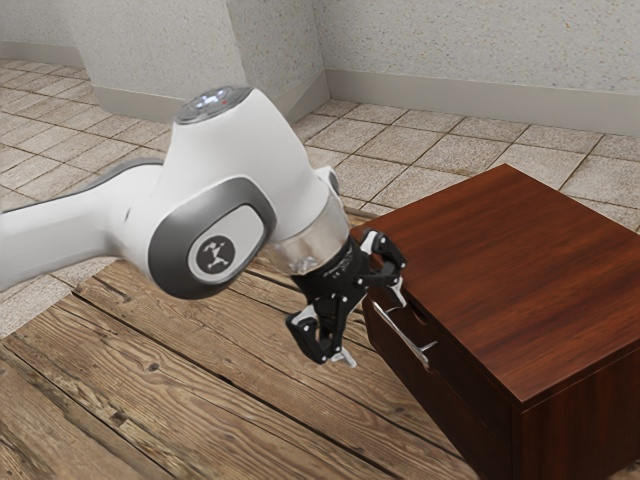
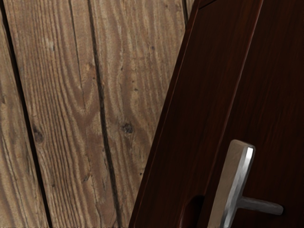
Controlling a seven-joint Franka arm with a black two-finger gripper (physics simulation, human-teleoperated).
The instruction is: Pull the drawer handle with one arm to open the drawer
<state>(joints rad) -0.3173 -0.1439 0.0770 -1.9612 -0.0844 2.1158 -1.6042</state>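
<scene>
A dark brown wooden cabinet [image 1: 510,270] stands at the exterior view's right. Its top drawer front [image 1: 445,365] carries a slim metal bar handle [image 1: 408,330]. My black gripper [image 1: 375,328] hovers just in front of the drawer, at the handle's end nearer the arm, and it is open. The fingers [image 1: 330,345] are spread wide and touch nothing. The drawer front looks flush with the cabinet. In the wrist view the drawer front [image 2: 223,95] fills one side, and the handle [image 2: 235,185] with one of its posts lies just under my hand.
The cabinet rests on a rough wooden plank surface [image 1: 200,400], seen up close as planks [image 2: 71,118] in the wrist view. Behind it lie a tiled floor [image 1: 420,140] and a pale wall [image 1: 480,40]. Open room lies toward the exterior view's left and front.
</scene>
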